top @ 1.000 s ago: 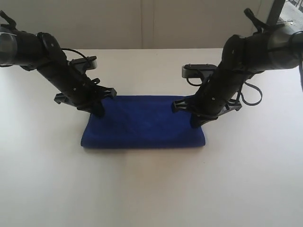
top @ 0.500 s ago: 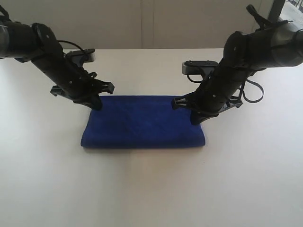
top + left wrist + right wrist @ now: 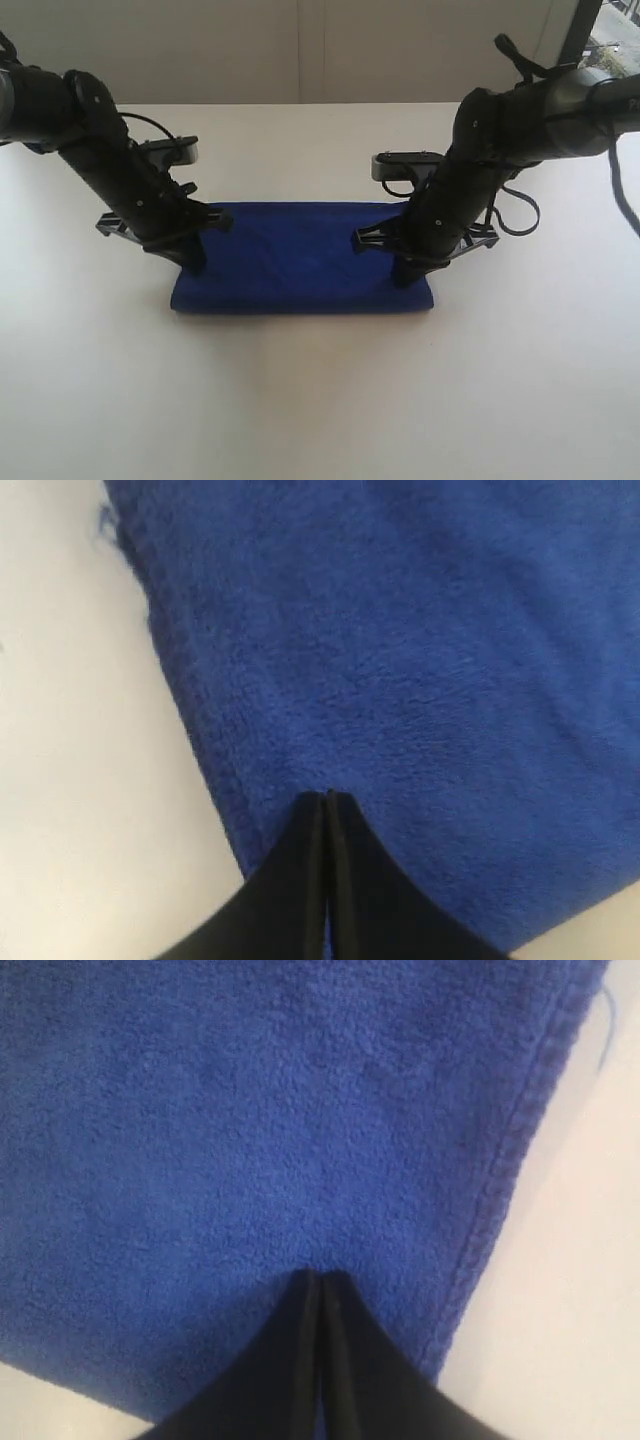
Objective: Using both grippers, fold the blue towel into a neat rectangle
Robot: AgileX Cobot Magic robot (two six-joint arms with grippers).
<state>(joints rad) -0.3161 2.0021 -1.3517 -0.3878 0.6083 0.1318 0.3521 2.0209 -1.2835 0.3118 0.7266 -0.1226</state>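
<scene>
The blue towel (image 3: 300,260) lies flat on the white table as a folded rectangle, long side running left to right. My left gripper (image 3: 192,262) is shut, its tips resting on the towel's left end, close to the short edge. My right gripper (image 3: 403,277) is also shut, tips down on the right end near the stitched hem. In the left wrist view the closed gripper (image 3: 328,796) points onto the towel (image 3: 420,660) with no cloth between the fingers. The right wrist view shows the same for the right gripper (image 3: 320,1276) on the towel (image 3: 250,1110). No white label shows.
The white table (image 3: 320,400) stretches bare in front of the towel and to both sides. A pale wall rises behind the table's far edge. A dark post (image 3: 578,35) stands at the back right corner.
Both grippers have slid from the towel's far edge toward its near edge, staying shut. The towel has kept its place and shape.
</scene>
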